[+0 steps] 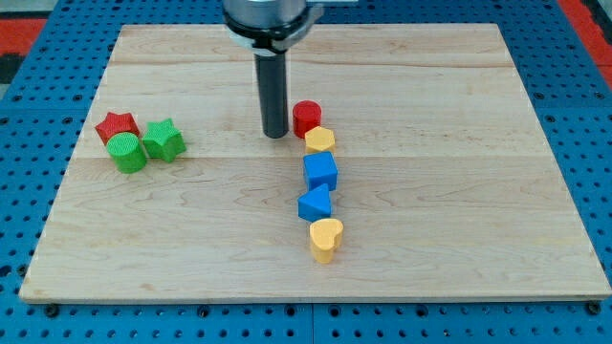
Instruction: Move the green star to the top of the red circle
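The green star [164,139] lies at the view's left, touching a green circle [126,153] and close to a red star [117,126]. The red circle [306,118] stands near the board's middle, at the head of a column of blocks. My tip [276,134] is just left of the red circle, close beside it and far to the right of the green star.
Below the red circle run a yellow block [320,140], a blue cube [321,172], a blue triangle [315,204] and a yellow heart [326,239]. The wooden board [459,191] lies on a blue perforated base.
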Robot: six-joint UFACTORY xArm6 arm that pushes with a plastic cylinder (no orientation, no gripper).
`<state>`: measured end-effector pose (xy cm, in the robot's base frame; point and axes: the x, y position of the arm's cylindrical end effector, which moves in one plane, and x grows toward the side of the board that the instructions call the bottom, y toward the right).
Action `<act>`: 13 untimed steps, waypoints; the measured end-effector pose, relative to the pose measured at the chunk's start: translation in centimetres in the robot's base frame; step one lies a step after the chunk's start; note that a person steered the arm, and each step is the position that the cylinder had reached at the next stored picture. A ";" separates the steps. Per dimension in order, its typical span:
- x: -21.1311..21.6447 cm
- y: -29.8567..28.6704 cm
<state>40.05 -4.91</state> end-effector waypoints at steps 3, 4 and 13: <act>-1.1 2.4; -2.1 -3.6; 2.5 -12.7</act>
<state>42.51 -17.60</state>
